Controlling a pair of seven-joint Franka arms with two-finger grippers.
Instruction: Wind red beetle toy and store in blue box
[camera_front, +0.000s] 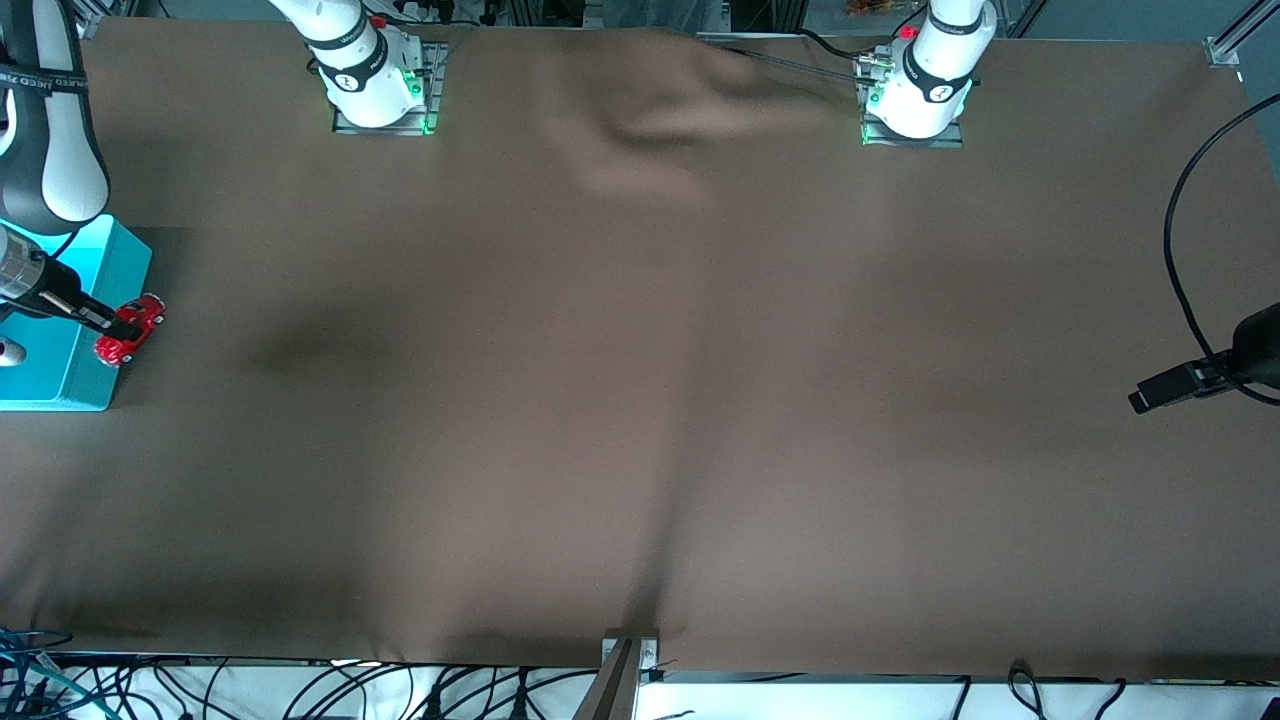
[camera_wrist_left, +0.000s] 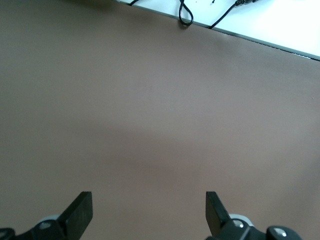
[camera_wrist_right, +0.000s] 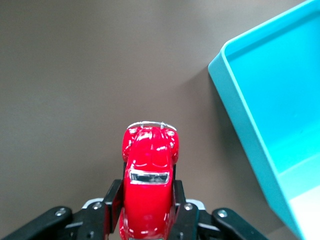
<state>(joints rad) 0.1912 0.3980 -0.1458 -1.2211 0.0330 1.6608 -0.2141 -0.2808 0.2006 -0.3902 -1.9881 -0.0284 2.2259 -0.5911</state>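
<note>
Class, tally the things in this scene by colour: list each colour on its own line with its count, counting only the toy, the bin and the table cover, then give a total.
Red: 1, the red beetle toy, gripped by the right gripper just outside the bin
Blue: 1, the blue box
Brown: 1, the table cover
Total: 3

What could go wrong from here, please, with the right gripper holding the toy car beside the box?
The right gripper is shut on the red beetle toy by its sides alone, so the glossy body might slip. The toy is over the cloth beside the blue box, not over its opening; releasing now would probably miss. The box wall is close; a low carry could clip it.
</note>
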